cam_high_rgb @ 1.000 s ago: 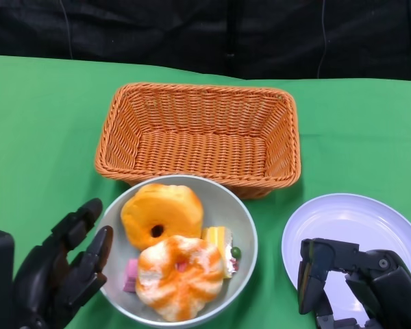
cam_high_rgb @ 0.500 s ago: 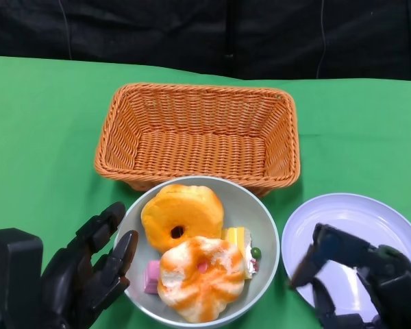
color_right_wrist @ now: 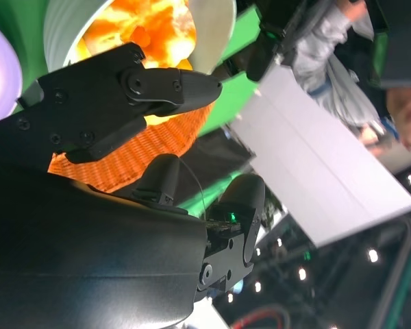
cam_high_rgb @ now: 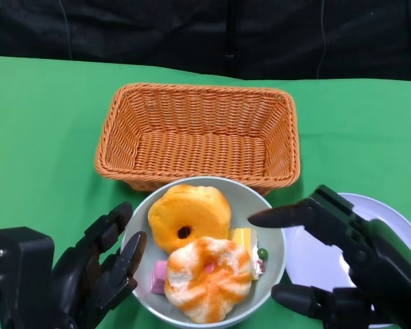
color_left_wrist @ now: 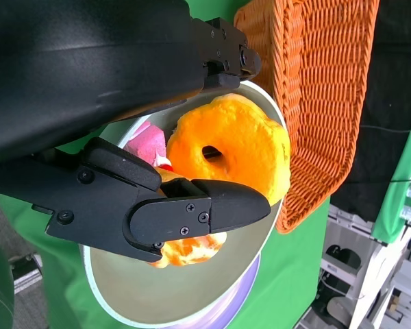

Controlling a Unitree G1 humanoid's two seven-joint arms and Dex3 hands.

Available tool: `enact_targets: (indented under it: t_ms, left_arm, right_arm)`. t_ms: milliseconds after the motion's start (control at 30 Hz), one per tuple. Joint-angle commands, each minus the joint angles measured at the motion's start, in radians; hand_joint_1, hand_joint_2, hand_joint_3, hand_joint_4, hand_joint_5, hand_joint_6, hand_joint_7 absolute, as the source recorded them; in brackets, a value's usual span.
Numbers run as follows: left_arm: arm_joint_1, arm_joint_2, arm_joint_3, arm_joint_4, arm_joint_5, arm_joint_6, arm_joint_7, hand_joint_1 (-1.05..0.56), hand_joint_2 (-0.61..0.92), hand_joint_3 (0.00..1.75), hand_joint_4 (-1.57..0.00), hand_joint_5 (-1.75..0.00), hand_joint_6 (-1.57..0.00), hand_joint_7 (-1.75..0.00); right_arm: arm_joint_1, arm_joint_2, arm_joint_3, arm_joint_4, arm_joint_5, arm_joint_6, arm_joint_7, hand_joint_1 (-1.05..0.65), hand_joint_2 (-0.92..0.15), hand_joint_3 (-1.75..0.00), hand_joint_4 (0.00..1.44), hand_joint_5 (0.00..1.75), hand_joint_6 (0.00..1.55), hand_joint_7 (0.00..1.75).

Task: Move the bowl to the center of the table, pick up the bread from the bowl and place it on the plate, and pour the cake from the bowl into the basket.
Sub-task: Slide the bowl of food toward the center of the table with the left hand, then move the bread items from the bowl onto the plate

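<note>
Bowl (cam_high_rgb: 270, 226) — pale grey-green, round, smooth-walled. It sits just in front of the orange wicker basket (cam_high_rgb: 198, 133), its far rim almost at the basket's near wall, though I cannot tell whether they touch. It carries two pieces of bread: a plain orange ring (cam_high_rgb: 189, 218) on the side nearer the basket, and an orange-and-white glazed ring (cam_high_rgb: 209, 279) on the side away from it. Under and beside them lie cake pieces (cam_high_rgb: 242, 238) in yellow, pink and green, partly hidden.

Left hand (cam_high_rgb: 99, 271) — on the bowl's left, fingers spread and lying against the outer wall, holding nothing. The left wrist view shows one finger over the rim and another below it.

Right hand (cam_high_rgb: 335, 257) — on the bowl's right, over the near part of the white plate (cam_high_rgb: 390, 219), which lies right of the bowl. Its fingers are spread wide, one reaching toward the bowl's rim, and it grips nothing.

Risks, as judged:
- The bowl is being pushed, not gripped, so a smooth wall may slide off line or turn.
- A push toward the basket would jam rim against wicker and could tip the bowl.
- The glazed ring rides high on the cake, so a jolt could roll it out.
- The right hand's low finger sits near the plate edge and may knock the plate.
- Reaching for bread may drag cake pieces along.
</note>
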Motion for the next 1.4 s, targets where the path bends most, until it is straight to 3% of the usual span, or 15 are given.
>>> enact_targets:
  t_ms: [33, 200, 367, 533, 733, 800, 833, 900, 1133, 1400]
  left_arm:
    - [0.010, 0.015, -0.019, 0.011, 0.013, 0.013, -0.008, -0.75, 0.92, 0.59, -0.02, -0.01, -0.08, -0.01]
    - [0.000, 0.016, -0.030, 0.013, 0.009, 0.024, -0.004, -0.74, 0.92, 0.59, -0.05, -0.03, -0.10, -0.02]
    - [0.025, 0.043, -0.122, 0.000, 0.275, -0.114, 0.137, -0.63, 0.92, 0.61, -0.25, -0.13, -0.21, -0.06]
    - [0.039, 0.006, -0.125, 0.065, 0.397, -0.235, 0.236, -0.50, 0.92, 0.60, -0.37, -0.19, -0.31, -0.09]
    - [0.034, -0.039, -0.095, 0.122, 0.405, -0.335, 0.272, -0.54, 0.92, 0.55, -0.48, -0.30, -0.39, -0.11]
    - [0.032, -0.054, -0.088, 0.136, 0.408, -0.356, 0.285, -0.54, 0.92, 0.54, -0.46, -0.37, -0.41, -0.10]
    - [0.034, -0.060, -0.085, 0.139, 0.408, -0.365, 0.288, -0.54, 0.92, 0.53, -0.36, -0.56, -0.43, -0.08]
    - [0.038, -0.067, -0.080, 0.142, 0.406, -0.377, 0.290, -0.55, 0.92, 0.53, -0.29, -0.70, -0.44, -0.06]
    - [0.039, -0.074, -0.075, 0.146, 0.410, -0.386, 0.286, -0.55, 0.92, 0.53, -0.26, -0.76, -0.45, -0.05]
    - [0.065, -0.120, -0.078, 0.133, 0.435, -0.442, 0.327, -0.52, 0.92, 0.54, -0.24, -0.80, -0.47, -0.06]
  right_arm:
    - [-0.068, -0.027, 0.020, -0.012, -0.006, 0.058, 0.031, -0.49, -0.84, -0.15, 0.00, 1.12, 0.00, 0.70]
    - [-0.154, -0.017, 0.065, -0.017, -0.064, 0.173, 0.046, -0.51, -0.84, -0.10, 0.00, 1.02, 0.00, 0.67]
    - [-0.267, 0.050, 0.152, 0.010, -0.194, 0.309, 0.021, -0.47, -0.82, -0.06, 0.00, 1.11, 0.00, 0.71]
    - [-0.322, 0.074, 0.203, 0.088, -0.256, 0.347, -0.014, -0.46, -0.84, -0.05, 0.00, 1.07, 0.00, 0.77]
    - [-0.386, 0.098, 0.267, 0.210, -0.339, 0.348, -0.094, -0.48, -0.90, -0.04, 0.00, 0.95, 0.00, 0.69]
    - [-0.418, 0.093, 0.287, 0.271, -0.377, 0.339, -0.132, -0.48, -0.91, -0.05, 0.00, 0.94, 0.00, 0.68]
    - [-0.429, 0.089, 0.296, 0.297, -0.395, 0.333, -0.150, -0.49, -0.92, -0.05, 0.00, 0.94, 0.00, 0.68]
    - [-0.441, 0.082, 0.307, 0.327, -0.413, 0.322, -0.177, -0.50, -0.92, -0.05, 0.00, 0.94, 0.01, 0.67]
    - [-0.449, 0.075, 0.318, 0.344, -0.413, 0.316, -0.201, -0.50, -0.92, -0.05, 0.00, 0.94, 0.02, 0.66]
    - [-0.503, 0.049, 0.364, 0.562, -0.523, 0.250, -0.387, -0.50, -0.92, -0.11, 0.06, 0.89, 0.17, 0.43]
